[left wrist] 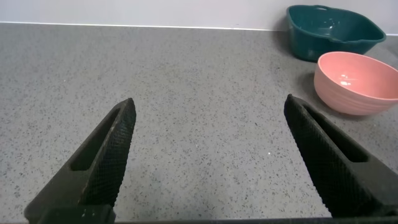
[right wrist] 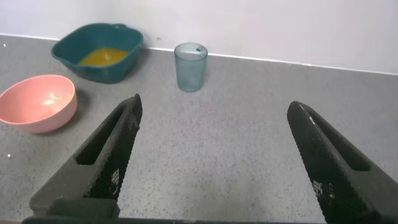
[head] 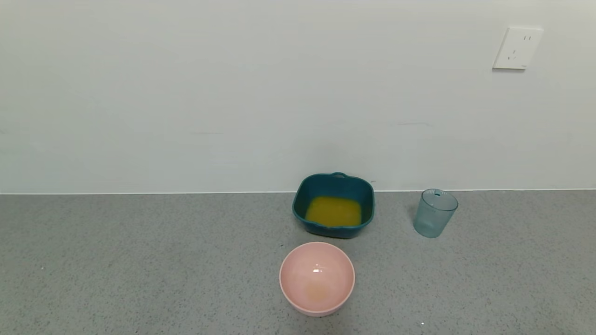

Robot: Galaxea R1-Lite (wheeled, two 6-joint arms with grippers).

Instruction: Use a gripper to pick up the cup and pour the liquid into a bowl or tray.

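On my left gripper (left wrist: 208,158) I see two black tapered fingers (left wrist: 102,165) with fine knurled faces and a long recessed slot. My right gripper (right wrist: 214,165) matches, with small white markings near its finger (right wrist: 102,162) bases.

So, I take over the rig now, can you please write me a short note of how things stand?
Left gripper: open, holds nothing, well above bare counter.
Right gripper: open, holds nothing, away from the cup.
Cup: upright on the counter to the right of the teal dish, looks empty.
Orange liquid: in the teal dish.
Pink bowl: in front of the dish, only a faint orange trace.
Done: the pour, it seems.
Left: apparently nothing.
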